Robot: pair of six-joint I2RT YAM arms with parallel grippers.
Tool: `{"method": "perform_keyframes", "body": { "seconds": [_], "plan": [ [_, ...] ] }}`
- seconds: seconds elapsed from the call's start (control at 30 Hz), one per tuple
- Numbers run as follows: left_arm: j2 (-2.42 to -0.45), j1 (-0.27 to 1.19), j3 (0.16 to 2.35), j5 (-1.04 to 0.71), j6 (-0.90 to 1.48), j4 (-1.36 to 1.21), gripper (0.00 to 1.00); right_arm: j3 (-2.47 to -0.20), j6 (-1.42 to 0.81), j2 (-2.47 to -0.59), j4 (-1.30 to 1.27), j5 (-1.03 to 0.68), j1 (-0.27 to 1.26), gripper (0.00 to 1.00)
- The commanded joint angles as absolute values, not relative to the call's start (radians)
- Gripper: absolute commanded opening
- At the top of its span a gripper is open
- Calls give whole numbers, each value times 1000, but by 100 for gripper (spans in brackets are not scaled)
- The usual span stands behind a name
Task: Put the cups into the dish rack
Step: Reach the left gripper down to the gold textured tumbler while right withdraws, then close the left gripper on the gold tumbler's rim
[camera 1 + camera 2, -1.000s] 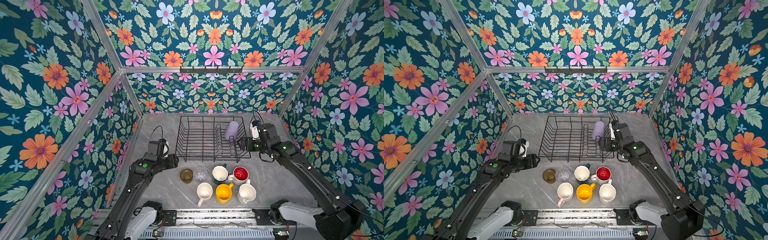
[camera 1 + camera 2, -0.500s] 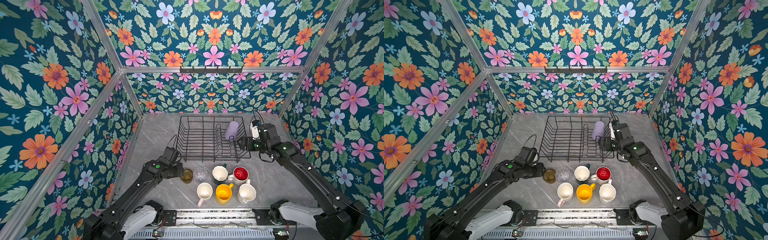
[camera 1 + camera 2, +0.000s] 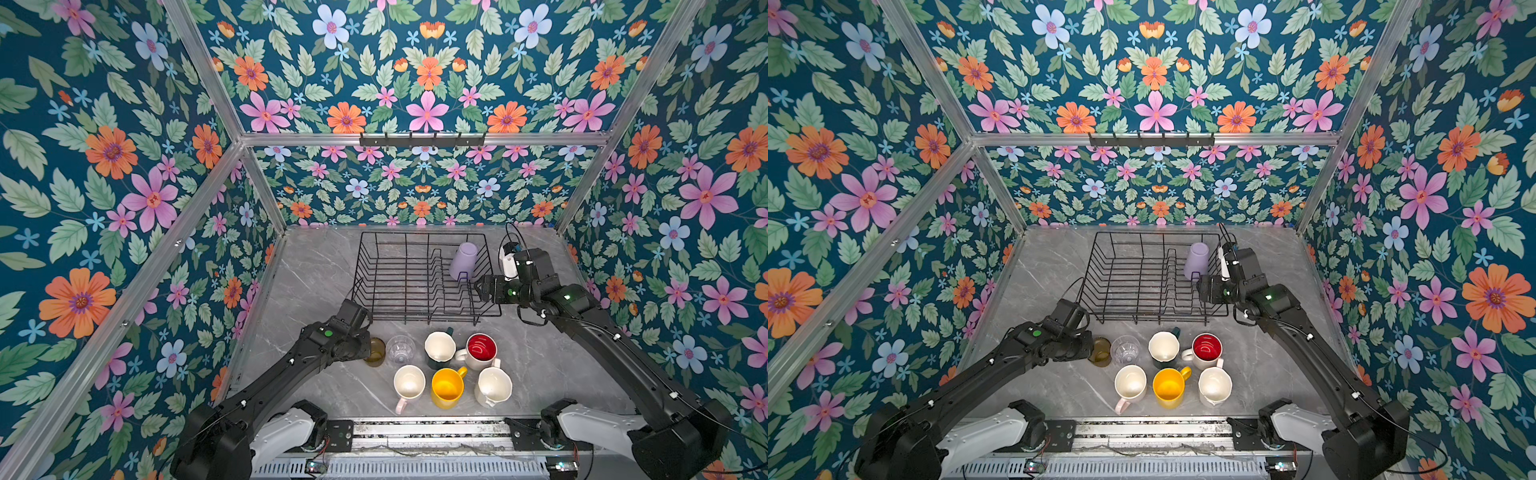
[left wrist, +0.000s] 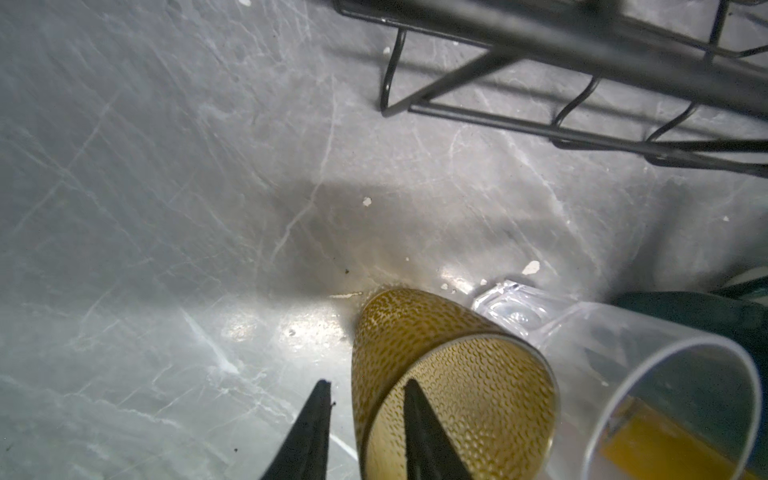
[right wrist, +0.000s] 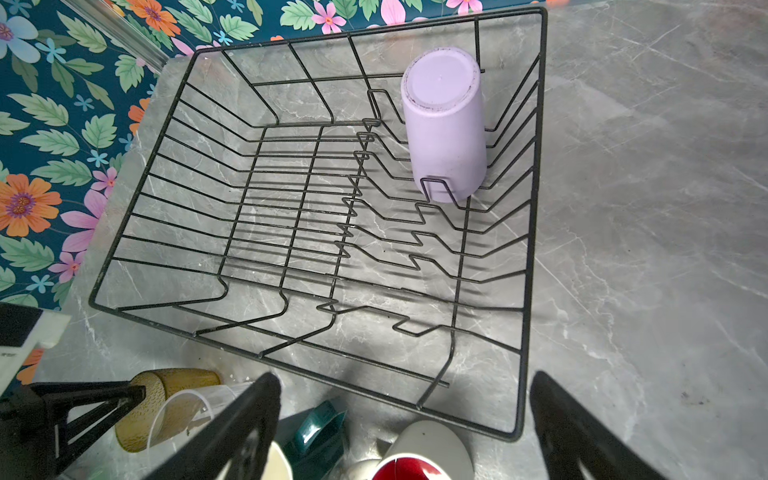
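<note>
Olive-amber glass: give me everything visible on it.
The olive-amber glass is a handleless translucent tumbler, dimpled, empty, upright on the grey table near the front left corner of the dish rack. The left gripper straddles its wall: one finger inside, one outside with a gap. The clear glass stands right beside it; contact unclear.

A tumbler [image 3: 463,261] stands in the dish rack [image 3: 415,233], cups [image 3: 439,347] before it.

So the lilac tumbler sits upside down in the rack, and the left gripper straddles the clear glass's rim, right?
No, the left gripper straddles the rim of the amber glass; the left wrist view shows it. The tumbler does sit upside down in the rack.
</note>
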State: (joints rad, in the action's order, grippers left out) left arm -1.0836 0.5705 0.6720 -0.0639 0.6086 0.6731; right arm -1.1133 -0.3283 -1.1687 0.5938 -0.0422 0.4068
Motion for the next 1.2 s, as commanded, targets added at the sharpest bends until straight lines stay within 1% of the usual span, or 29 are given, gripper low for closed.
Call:
{"method": "perform_keyframes", "body": {
  "seconds": [0.0,0.1,0.3,0.53,0.9,1.07,1.17],
  "plan": [
    [-1095,574,662,-51,619,633,28,-1111,-315,-1173,554,-40,408,93],
    [-1101,575,657,-51,623,626,23,-1108,-312,-1175,551,-41,408,93],
    [-1107,575,649,-37,629,624,16,-1106,-310,-1183,540,-46,408,93],
    [-1108,577,660,-34,635,655,0,-1105,-308,-1189,537,-51,407,93],
    [-1057,578,751,5,636,829,0,-1095,-318,-1198,515,-73,407,93],
    [-1030,578,839,119,613,1002,0,-1093,-319,-1197,515,-75,408,93],
    [-1000,577,902,170,591,1040,0,-1095,-322,-1194,514,-82,408,93]
  ]
}}
